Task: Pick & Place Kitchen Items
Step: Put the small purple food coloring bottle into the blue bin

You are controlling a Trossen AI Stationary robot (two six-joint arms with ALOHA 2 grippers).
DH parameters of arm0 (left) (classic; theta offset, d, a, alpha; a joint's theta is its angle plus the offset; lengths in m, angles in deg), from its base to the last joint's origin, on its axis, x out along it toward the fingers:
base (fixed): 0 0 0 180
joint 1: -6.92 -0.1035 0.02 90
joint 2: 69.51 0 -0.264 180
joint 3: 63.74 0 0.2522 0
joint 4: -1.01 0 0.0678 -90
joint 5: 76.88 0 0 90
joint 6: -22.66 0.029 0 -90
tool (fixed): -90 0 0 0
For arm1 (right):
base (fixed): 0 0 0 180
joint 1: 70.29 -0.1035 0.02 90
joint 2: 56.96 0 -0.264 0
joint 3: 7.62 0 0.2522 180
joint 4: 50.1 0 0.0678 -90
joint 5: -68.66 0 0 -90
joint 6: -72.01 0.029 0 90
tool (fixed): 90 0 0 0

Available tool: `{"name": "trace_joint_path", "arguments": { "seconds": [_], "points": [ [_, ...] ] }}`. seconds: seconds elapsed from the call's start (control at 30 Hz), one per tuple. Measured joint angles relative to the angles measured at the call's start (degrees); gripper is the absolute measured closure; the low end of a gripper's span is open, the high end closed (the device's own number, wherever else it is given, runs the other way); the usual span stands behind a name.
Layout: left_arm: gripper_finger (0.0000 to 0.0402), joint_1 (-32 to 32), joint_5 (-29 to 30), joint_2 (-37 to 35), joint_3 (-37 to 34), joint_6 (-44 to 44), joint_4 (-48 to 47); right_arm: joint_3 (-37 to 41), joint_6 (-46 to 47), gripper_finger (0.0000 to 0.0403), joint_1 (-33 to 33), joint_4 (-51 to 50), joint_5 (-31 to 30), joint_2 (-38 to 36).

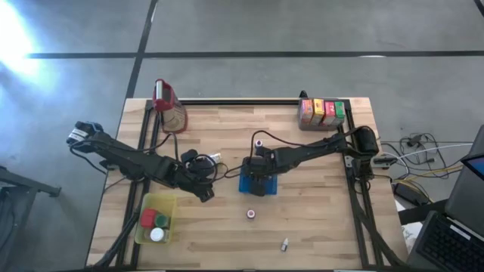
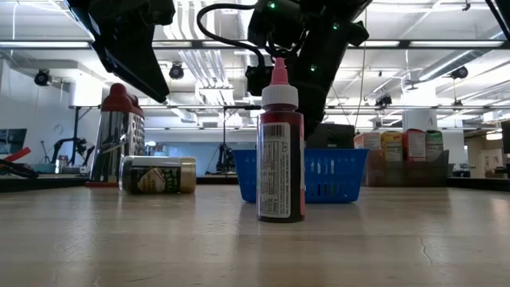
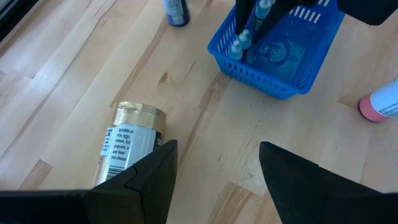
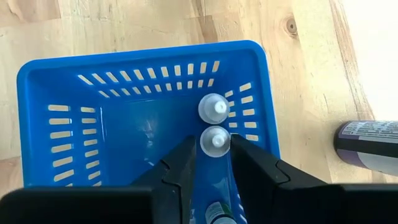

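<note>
While the right gripper (image 4: pixel 212 163) is hovering over the blue basket (image 4: pixel 74 87), its fingers are flanking a small white-capped bottle (image 4: pixel 214 140), spread slightly; grip uncertain. Light, rigid, slick plastic: best pinched below the cap. The left gripper (image 3: pixel 217 168) is waiting spread, empty, near a toppled gold-lidded jar (image 3: pixel 127 146).

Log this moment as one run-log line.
right gripper: open around small bottle, in blue basket | left gripper: open, over lying jar
</note>
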Motion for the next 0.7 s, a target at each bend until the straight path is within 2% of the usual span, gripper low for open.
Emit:
{"name": "trace_joint_path", "arguments": {
  "seconds": [0.33, 0.53, 0.7],
  "points": [
    [0.0170, -0.01, 0.00, 0.00, 0.00, 0.00, -0.03, -0.03, -0.44, 0.0293, 0.00, -0.63, -0.11, -1.94],
    [0.0170, 0.01, 0.00, 0.00, 0.00, 0.00, -0.01, -0.13, -0.23, 0.0314, -0.30, -1.86, -0.13, -5.80],
    [0.0170, 0.00, 0.00, 0.00, 0.00, 0.00, 0.00, -0.13, -0.19, 0.0340, -3.44, -6.69, -0.13, -10.20]
  ]
}}
